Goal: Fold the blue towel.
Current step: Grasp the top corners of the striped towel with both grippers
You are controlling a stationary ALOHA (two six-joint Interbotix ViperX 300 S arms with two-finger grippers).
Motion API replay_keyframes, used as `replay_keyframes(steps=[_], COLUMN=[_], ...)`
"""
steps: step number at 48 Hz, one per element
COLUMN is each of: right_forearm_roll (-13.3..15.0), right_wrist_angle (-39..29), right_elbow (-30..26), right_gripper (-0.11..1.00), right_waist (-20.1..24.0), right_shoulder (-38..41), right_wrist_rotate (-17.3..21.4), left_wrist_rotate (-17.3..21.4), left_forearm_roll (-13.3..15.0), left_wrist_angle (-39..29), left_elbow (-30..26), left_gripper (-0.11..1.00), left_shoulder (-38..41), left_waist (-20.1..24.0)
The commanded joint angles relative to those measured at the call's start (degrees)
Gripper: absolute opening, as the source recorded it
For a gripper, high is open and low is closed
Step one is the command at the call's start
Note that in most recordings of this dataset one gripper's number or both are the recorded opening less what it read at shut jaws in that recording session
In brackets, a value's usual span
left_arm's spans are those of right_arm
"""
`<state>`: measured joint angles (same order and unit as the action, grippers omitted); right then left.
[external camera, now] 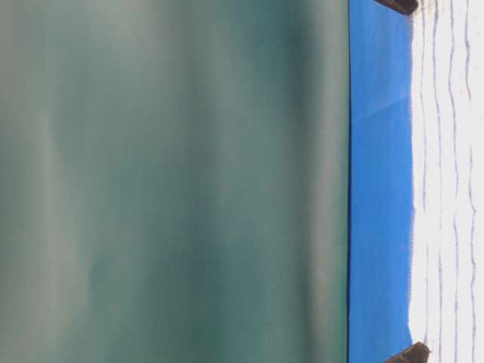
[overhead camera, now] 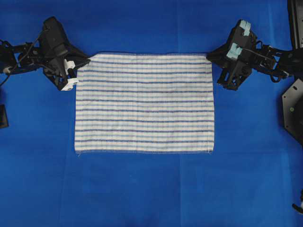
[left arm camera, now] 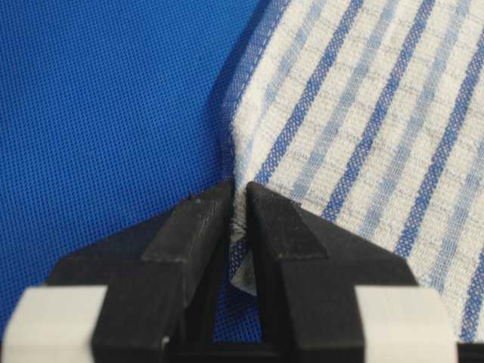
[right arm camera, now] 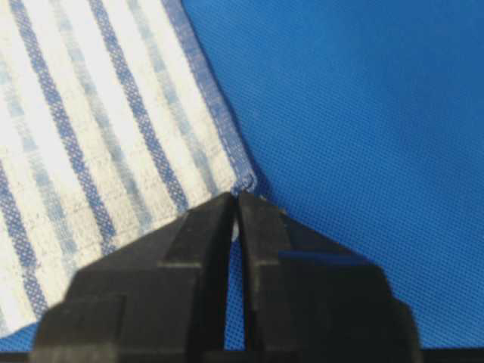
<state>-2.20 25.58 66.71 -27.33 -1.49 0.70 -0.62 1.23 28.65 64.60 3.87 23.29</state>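
Towel: blue-striped white towel lies flat, centred on the blue sheet.
Left gripper: pinching the 10 o'clock corner.
Right gripper: pinching the 2 o'clock corner.
Technique: lift both corners evenly, carry toward 6 o'clock, align hems.

No legible text, label, brand, number or sign anywhere.

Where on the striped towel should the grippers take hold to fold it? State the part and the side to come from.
Take the blue-striped white towel by its two far corners, each approached from its outer side, low over the sheet. It lies flat, so only hemmed corners offer an edge to pinch. The left gripper and right gripper are already shut on those corners; the left corner is puckered between the jaws.
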Motion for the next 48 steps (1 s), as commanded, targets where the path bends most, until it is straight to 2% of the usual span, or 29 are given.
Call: replay_keyframes(steps=[1, 19, 48], right_forearm_roll=[-0.2, -0.1, -0.2], right_wrist_angle=[0.3, -2.5, -14.0], right_elbow=[-0.7, -0.9, -0.3], right_gripper=[-0.03, -0.04, -0.04], right_waist=[0.3, 1.1, 5.6], right_shoulder=[-0.4, -5.5, -23.2], right_wrist_rotate=[0.1, 0.2, 1.1], left_wrist_rotate=[0.1, 0.1, 0.2], left_forearm_roll=[0.1, 0.2, 0.2], left_wrist_angle=[-0.5, -4.0, -15.5], left_elbow=[-0.3, -0.6, -0.5], left_gripper=[0.08, 0.05, 0.05], left_shoulder=[-0.7, -5.0, -20.6], left_waist=[0.4, 0.3, -4.4])
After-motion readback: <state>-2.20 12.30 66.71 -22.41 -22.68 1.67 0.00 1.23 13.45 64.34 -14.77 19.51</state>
